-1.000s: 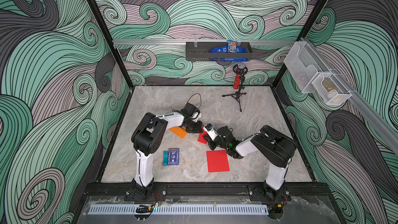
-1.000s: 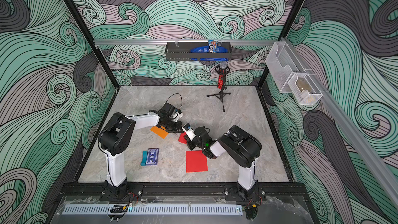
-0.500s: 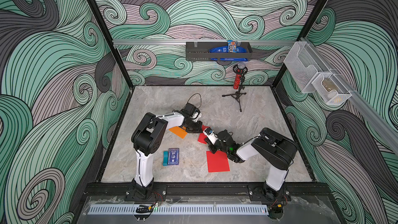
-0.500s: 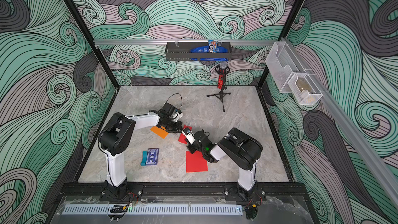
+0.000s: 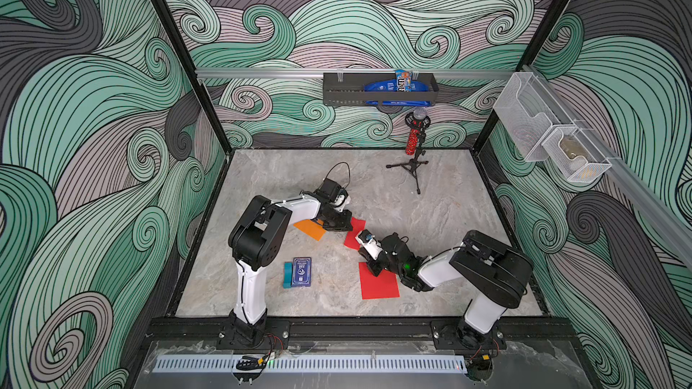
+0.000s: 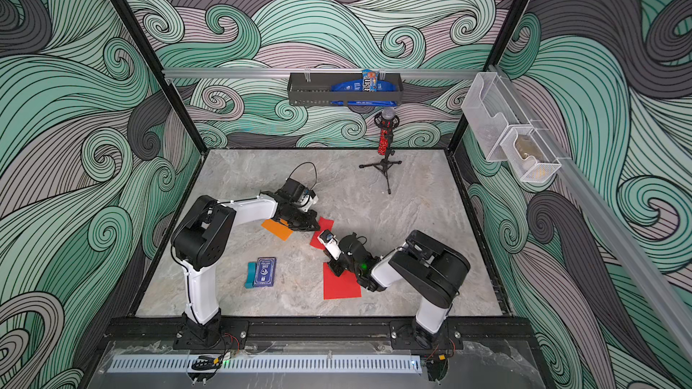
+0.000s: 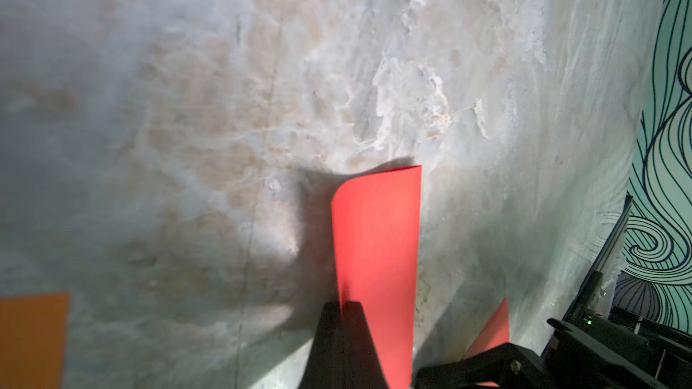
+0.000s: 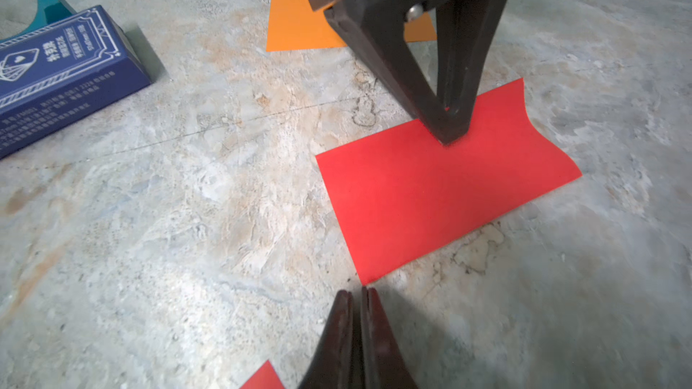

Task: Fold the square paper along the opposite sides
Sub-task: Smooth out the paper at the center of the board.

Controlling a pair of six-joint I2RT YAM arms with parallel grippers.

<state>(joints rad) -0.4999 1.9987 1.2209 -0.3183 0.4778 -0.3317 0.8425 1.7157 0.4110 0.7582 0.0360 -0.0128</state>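
The red paper point(image 8: 430, 200) lies near the middle of the marble table point(image 5: 449, 218). In the right wrist view it is a long rectangle, flat over most of its area but curling upward along one short end. The left gripper point(image 8: 447, 136) comes down on the paper's far-left edge with its claw clamped on it. A speck of red shows in the slit between the two black fingers point(image 8: 389, 69), and in the left wrist view the sheet runs straight into the closed tips. The right gripper point(image 8: 359, 293) sits low at the paper's near corner, its claw together with only a hairline slit. The corner points right at the tips, and whether it is pinched or merely touched cannot be told. In both top views the two grippers face each other across this paper, the left arm reaching in from the left and the right arm from the near right. An orange sheet point(image 5: 310, 229) lies flat just left of the red paper, partly under the left gripper. A second red sheet point(image 5: 378, 286) lies flat nearer, its far edge partly hidden by the right arm. A blue card box point(image 5: 301, 272) with a teal piece point(image 5: 287, 275) against its left side lies near left, well apart from the papers
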